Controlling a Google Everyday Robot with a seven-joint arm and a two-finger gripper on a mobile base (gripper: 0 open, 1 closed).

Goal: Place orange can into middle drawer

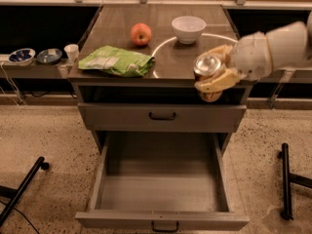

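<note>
My gripper (213,77) reaches in from the right and is shut on the orange can (208,68), whose silver top faces up. It holds the can in the air at the front right edge of the cabinet top, above the right side of the drawers. The middle drawer (163,219) is the lowest tier in view; it is pulled out wide and its grey inside shows nothing in it. The grey drawer one tier up (162,116) is closed.
On the cabinet top (165,57) lie a green chip bag (116,61), a red-orange apple (140,33) and a white bowl (188,29). Small bowls (21,56) and a white cup (71,52) stand on a shelf at left. Black stand legs (285,179) lie on the floor at right.
</note>
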